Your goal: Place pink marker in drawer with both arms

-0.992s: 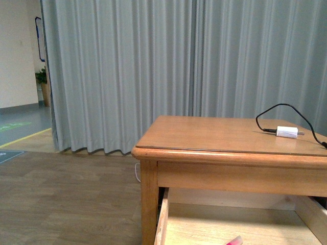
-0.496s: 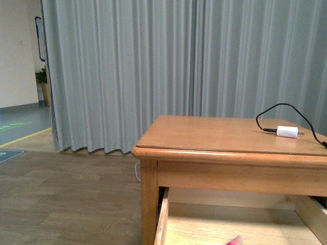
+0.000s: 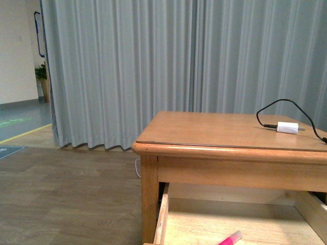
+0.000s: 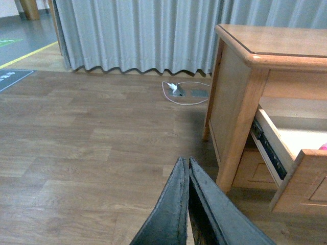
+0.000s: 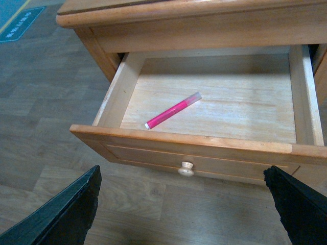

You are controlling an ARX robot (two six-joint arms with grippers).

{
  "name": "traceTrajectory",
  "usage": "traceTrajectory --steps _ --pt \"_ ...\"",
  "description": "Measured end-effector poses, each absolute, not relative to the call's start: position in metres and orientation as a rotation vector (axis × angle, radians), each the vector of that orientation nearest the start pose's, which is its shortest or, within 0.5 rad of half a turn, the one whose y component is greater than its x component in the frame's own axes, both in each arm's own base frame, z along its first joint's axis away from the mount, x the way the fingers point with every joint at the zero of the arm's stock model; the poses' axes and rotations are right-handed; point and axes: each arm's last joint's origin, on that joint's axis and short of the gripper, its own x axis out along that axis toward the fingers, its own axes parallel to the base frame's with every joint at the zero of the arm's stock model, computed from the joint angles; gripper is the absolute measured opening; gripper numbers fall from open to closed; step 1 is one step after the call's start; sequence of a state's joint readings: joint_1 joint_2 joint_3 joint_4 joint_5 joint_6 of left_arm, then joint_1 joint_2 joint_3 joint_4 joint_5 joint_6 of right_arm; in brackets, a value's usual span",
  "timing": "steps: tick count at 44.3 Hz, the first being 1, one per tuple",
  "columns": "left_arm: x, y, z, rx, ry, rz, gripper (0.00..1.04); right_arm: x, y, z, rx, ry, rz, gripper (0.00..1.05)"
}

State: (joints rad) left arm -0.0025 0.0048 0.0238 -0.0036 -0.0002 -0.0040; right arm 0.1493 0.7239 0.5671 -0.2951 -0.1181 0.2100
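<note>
Marker placement looks done: the pink marker (image 5: 172, 110) lies loose and slantwise on the pale floor of the drawer (image 5: 204, 143), beyond the right pincer (image 5: 183, 171) and slightly to one side of its midline, touching no wall. That pincer is released, its two black fingers spread wide and holding nothing, hanging in front of the drawer's front panel with the round knob (image 5: 186, 168) almost straight ahead of the gap. The left pincer (image 4: 187, 161) is clenched on nothing, fingers pressed flat together, out over the floor (image 4: 92, 132) to the side of the table leg (image 4: 232, 127) and the drawer's jutting corner.

If the drawer is to be pushed shut, I judge the main risk to be a push off to one side of the knob, which could skew it on its runners. A sharp shove could also send the round marker rolling against a wall. A spread finger might catch the front rim.

The left pincer has bare boards all around it, with only the leg and the drawer corner close by. The right pincer has free floor beneath and behind it. The table top (image 3: 204, 132) overhangs the back of the drawer, so room above the marker is limited there.
</note>
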Motion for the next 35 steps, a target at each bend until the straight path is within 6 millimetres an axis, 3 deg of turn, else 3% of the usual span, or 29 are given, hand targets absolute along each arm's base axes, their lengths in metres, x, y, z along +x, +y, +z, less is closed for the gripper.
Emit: traceTrajectory --steps 6,8,10,13,16,19,23,27,35 --pt "0.096 0.000 0.171 -0.005 -0.016 -0.002 0.05 0.158 0.027 0.257 0.198 0.479 0.214 0.96" --pt "0.096 0.000 0.171 -0.004 -0.016 -0.002 0.14 0.158 0.027 0.257 0.183 0.465 0.199 0.96" --pt "0.096 0.000 0.171 -0.004 -0.016 -0.002 0.24 0.159 0.030 0.253 0.088 0.328 0.072 0.96" --pt "0.096 0.000 0.171 -0.004 -0.016 -0.002 0.35 0.159 0.031 0.253 0.032 0.254 -0.030 0.96" --pt "0.096 0.000 0.171 -0.004 -0.017 -0.002 0.51 0.162 0.032 0.243 -0.025 0.328 -0.031 0.96" --pt "0.096 0.000 0.171 -0.004 -0.016 -0.002 0.67 0.166 0.035 0.219 -0.103 0.486 0.026 0.96" --pt "0.096 0.000 0.171 -0.004 -0.016 -0.002 0.83 0.173 0.036 0.191 -0.162 0.619 0.081 0.96" --pt "0.096 0.000 0.171 -0.004 -0.017 -0.002 0.98 0.182 0.034 0.178 -0.154 0.661 0.118 0.96" --pt "0.096 0.000 0.171 -0.004 -0.016 -0.002 0.99 0.204 0.024 0.159 -0.103 0.690 0.113 0.96"
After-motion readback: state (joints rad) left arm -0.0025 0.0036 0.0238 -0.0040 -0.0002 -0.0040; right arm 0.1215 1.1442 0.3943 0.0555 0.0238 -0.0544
